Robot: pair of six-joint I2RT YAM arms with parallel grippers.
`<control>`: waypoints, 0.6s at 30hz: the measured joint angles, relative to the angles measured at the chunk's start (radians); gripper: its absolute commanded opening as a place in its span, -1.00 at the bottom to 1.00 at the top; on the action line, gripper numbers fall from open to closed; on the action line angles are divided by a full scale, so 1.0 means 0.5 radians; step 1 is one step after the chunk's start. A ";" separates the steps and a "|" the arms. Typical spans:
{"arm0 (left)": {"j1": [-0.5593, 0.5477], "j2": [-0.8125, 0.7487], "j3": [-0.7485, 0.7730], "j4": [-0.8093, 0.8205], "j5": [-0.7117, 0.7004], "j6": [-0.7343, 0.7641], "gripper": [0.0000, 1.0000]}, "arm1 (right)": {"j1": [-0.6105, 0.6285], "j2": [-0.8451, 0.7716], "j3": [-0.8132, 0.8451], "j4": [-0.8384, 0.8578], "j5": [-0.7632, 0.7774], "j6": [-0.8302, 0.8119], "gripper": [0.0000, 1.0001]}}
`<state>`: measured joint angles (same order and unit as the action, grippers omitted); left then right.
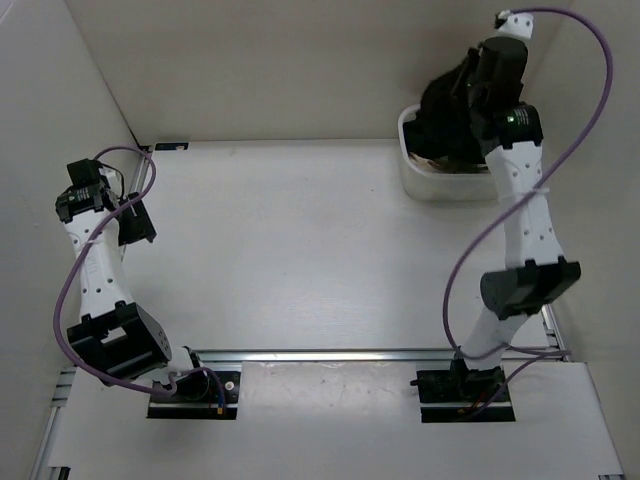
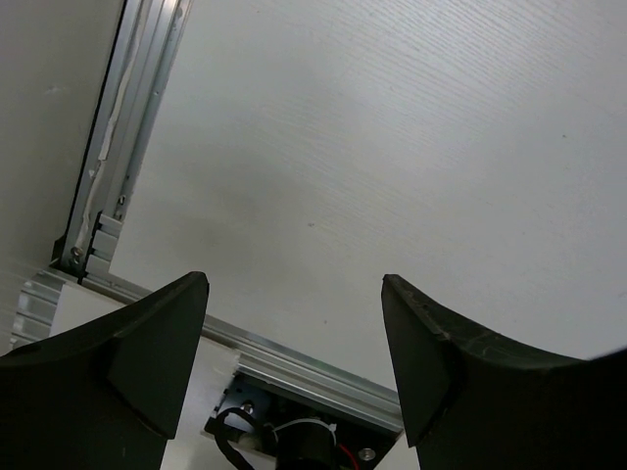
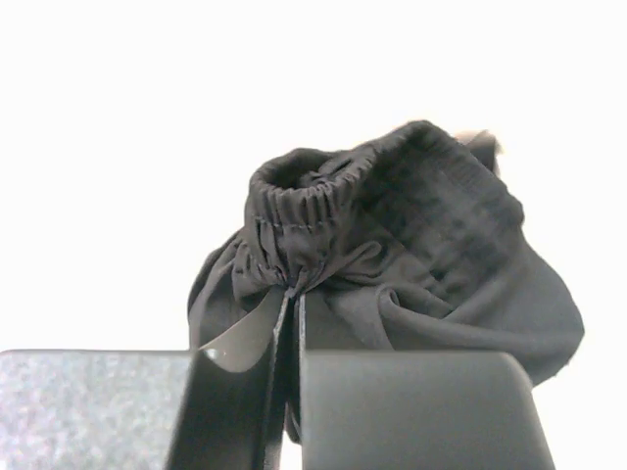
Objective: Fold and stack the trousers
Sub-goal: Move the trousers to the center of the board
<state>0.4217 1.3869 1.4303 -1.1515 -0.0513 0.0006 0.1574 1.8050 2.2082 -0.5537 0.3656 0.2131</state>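
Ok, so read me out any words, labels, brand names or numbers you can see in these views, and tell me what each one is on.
No text can be read in any view.
The trousers show only plain black fabric and a gathered waistband, with no tag visible.
The white basket and the aluminium rail bear no legible print.
The green light on the right arm is a lamp, not a sign.

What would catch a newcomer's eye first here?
The bunched black trousers, pinched at a gathered elastic edge by the shut right gripper, over the white basket at the far right corner of the table. Next, the left gripper, open above bare tabletop on the left.
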 measured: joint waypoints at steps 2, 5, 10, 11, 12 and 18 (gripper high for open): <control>0.000 -0.005 -0.018 0.002 0.025 -0.001 0.66 | 0.249 -0.185 0.004 0.109 0.041 -0.035 -0.99; 0.000 -0.010 -0.029 -0.018 0.062 -0.001 0.68 | 0.782 -0.341 0.082 0.359 0.068 -0.104 -0.99; 0.000 -0.043 -0.029 -0.045 0.105 -0.001 0.70 | 1.375 -0.148 0.380 0.870 0.060 -0.164 -0.99; 0.000 -0.059 -0.029 -0.051 0.108 -0.001 0.71 | 1.432 -0.072 0.443 0.960 0.066 -0.163 -0.99; 0.000 -0.076 -0.029 -0.054 0.111 -0.001 0.71 | 1.484 0.014 0.494 1.050 0.072 -0.159 -0.99; 0.000 -0.203 -0.029 -0.077 0.120 -0.001 0.75 | 1.572 0.303 0.503 1.223 0.156 0.020 -0.99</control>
<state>0.4217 1.2854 1.4158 -1.1900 0.0086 0.0002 0.9436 1.9564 2.4596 0.0578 0.4438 0.2230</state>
